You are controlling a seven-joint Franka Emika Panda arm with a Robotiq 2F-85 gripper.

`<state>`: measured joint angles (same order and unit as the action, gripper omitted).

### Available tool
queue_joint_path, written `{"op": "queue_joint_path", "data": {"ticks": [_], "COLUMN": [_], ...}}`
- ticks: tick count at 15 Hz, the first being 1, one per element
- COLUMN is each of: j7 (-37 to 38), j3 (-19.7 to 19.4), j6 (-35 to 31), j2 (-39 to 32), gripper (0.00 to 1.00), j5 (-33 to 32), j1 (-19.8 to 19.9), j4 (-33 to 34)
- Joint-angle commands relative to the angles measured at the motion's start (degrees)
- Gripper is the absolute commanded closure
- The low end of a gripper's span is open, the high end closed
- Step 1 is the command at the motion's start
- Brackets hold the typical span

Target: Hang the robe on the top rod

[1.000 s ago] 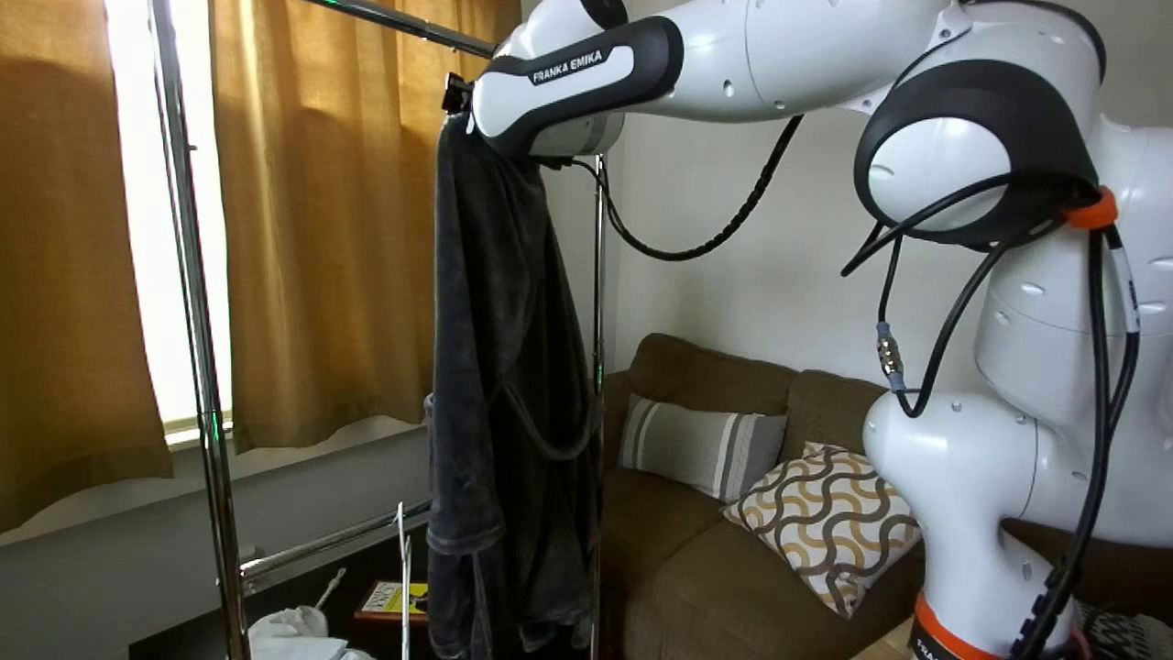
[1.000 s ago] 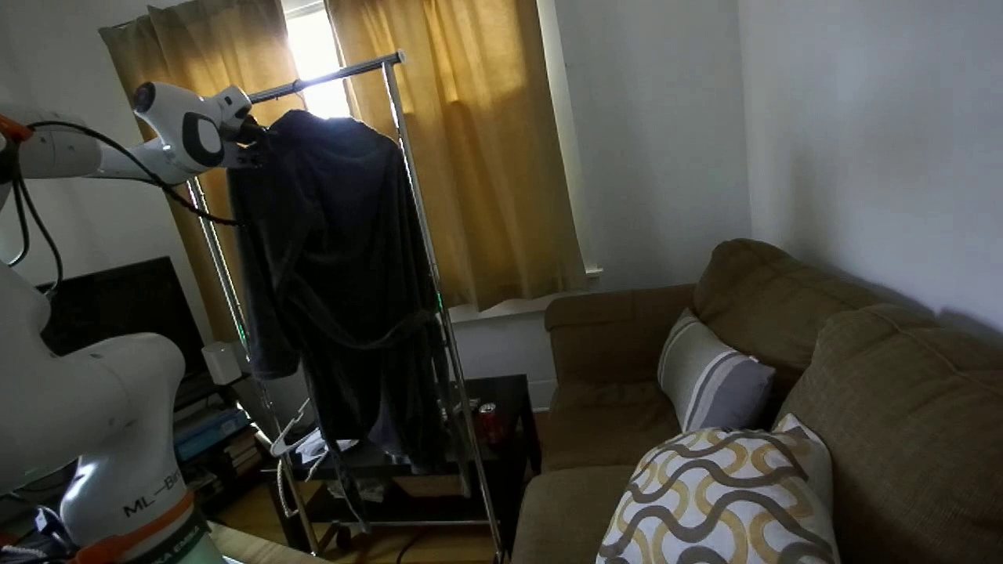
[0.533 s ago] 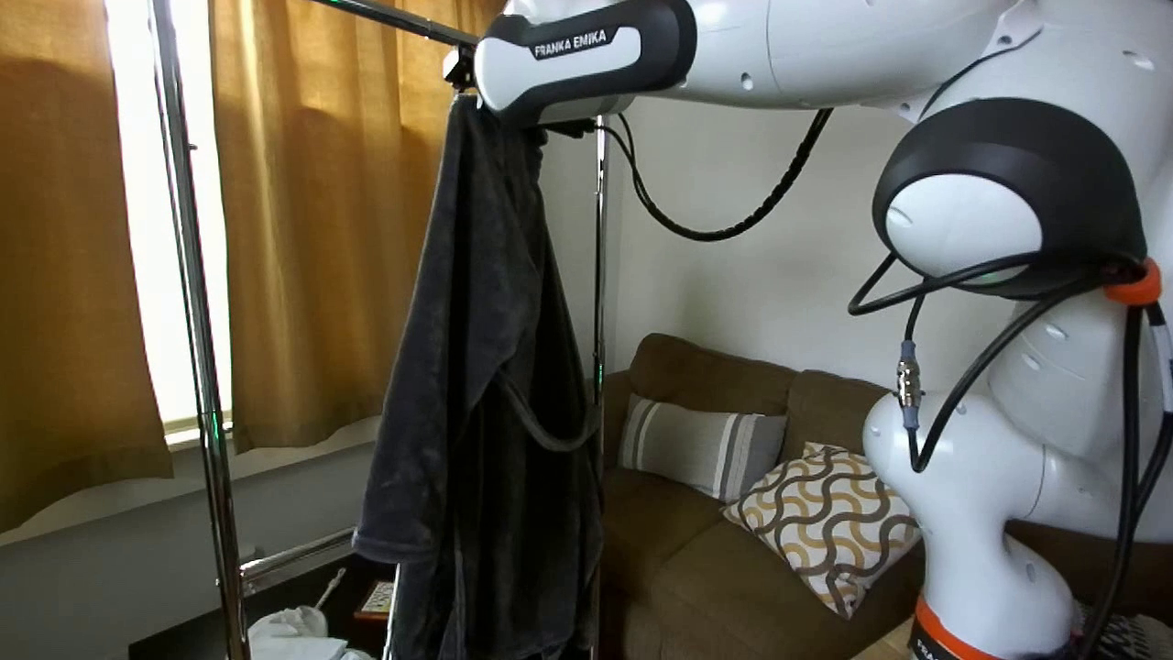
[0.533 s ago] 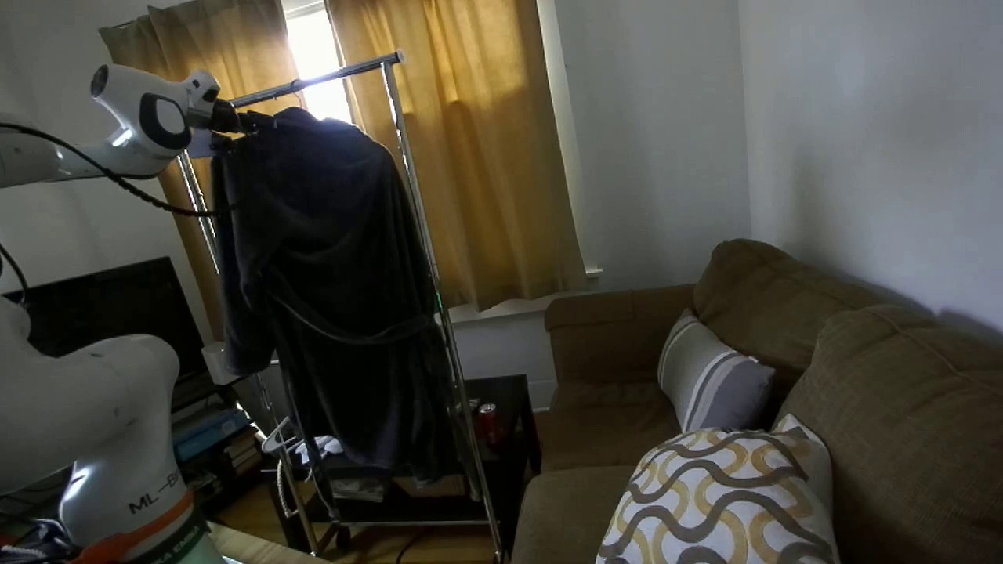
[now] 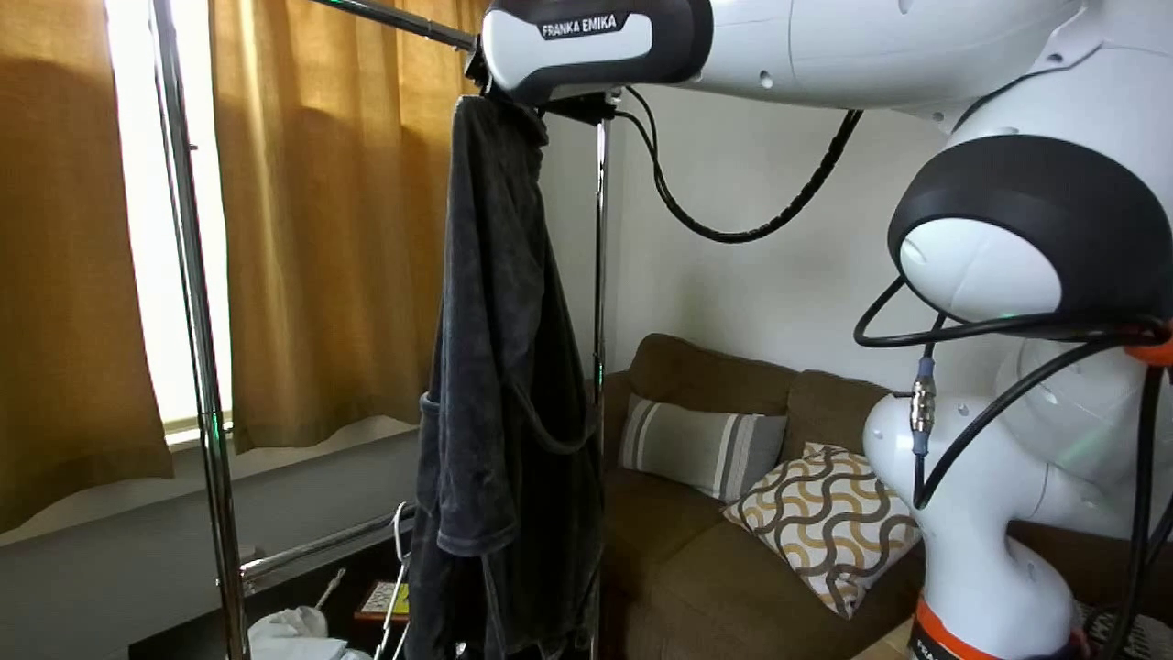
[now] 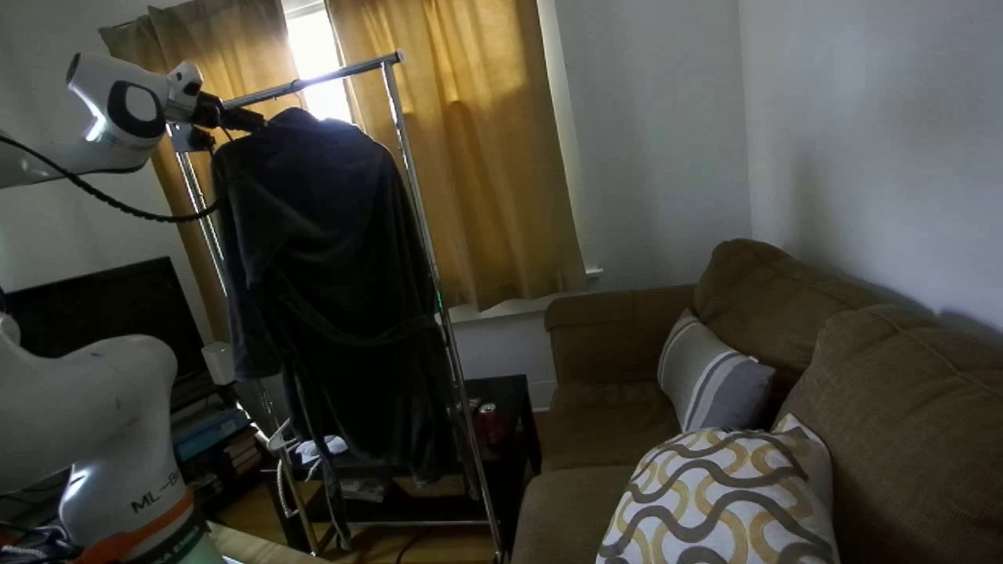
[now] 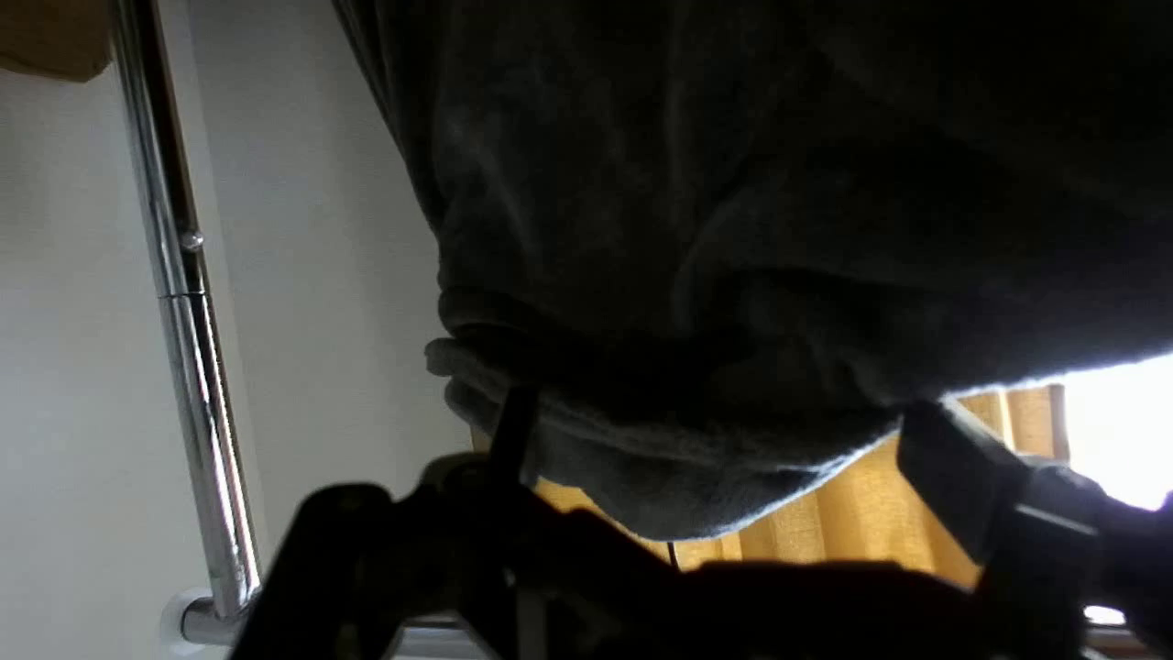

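The dark grey robe (image 5: 513, 367) hangs at full length under the silver top rod (image 5: 394, 16). In an exterior view, the robe (image 6: 337, 258) hangs below a thin hook (image 6: 299, 95) on the top rod (image 6: 353, 69). My gripper (image 6: 257, 121) is beside the robe's collar and shoulder, just under the rod. In the wrist view, the gripper (image 7: 719, 412) is open, its fingers (image 7: 958, 477) wide apart. The robe's collar (image 7: 678, 486) lies across the view between and beyond them. The top rod (image 7: 440, 639) shows behind the gripper. The hanger inside the robe is hidden.
Vertical rack poles (image 5: 197, 321) stand on both sides of the robe. A loose white hanger (image 6: 278, 439) hangs low on the rack. A brown sofa (image 6: 619, 329) with pillows is beside it, and a dark low table (image 6: 501, 392) with a red can is behind. Curtains (image 6: 462, 157) hang behind the rod.
My gripper has drawn back from the robe, left and slightly up in an exterior view. The robe's sleeve swung outward, then back, and the robe stays hanging under the rod.
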<state>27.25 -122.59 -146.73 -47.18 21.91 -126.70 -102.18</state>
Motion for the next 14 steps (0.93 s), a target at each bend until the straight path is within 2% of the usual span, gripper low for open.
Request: {"op": "queue_joint_path", "data": {"ticks": [1, 6, 12, 13, 14], "j7": [-0.8, -4.9, -15.6, -21.3, -23.6], "j3": [-4.0, -9.1, -15.2, -14.1, -14.9], "j6": [1.0, 1.6, 2.7, 4.7, 6.0], "j2": [-2.1, -1.0, 1.3, -0.3, -0.2], "gripper": [0.0, 0.0, 0.0, 0.0, 0.0], "j5": [1.3, 2.8, 5.2, 11.9, 13.5], "j1": [-4.2, -10.2, -18.4, -14.0, -14.6], "j4": [-2.5, -4.6, -7.6, -6.0, -5.9]}}
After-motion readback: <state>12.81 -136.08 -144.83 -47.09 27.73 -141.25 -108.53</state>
